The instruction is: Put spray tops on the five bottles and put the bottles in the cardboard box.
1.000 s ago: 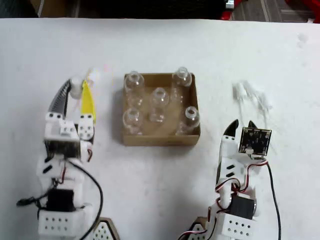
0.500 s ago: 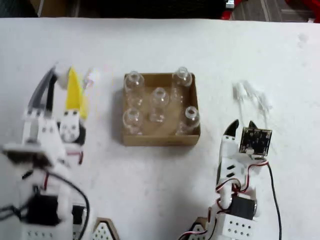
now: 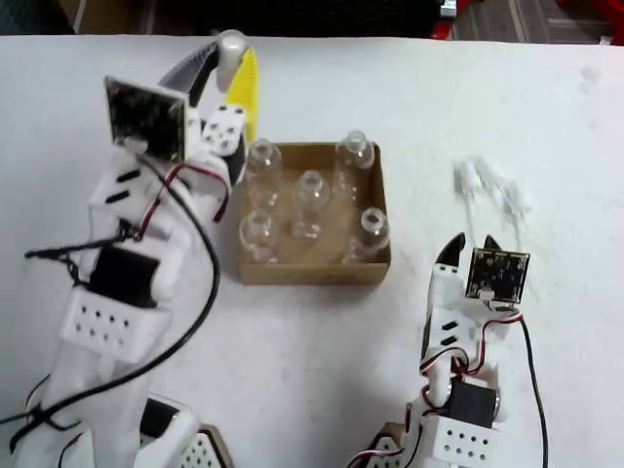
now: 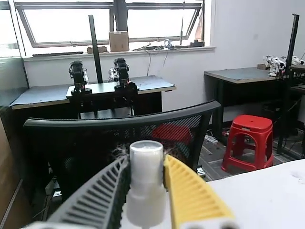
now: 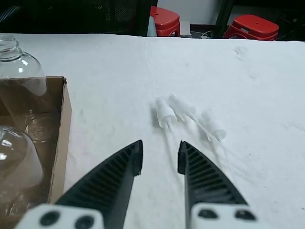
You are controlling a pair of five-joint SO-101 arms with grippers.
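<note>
5 bottles in box; left tool grips 1 spray top.

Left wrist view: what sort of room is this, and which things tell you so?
Probably a robotics lab: small robot arms stand on a desk below the windows; a mesh office chair and red plastic stool stand nearer.

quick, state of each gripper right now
left gripper: shut on a spray top
right gripper: open, holding nothing
</note>
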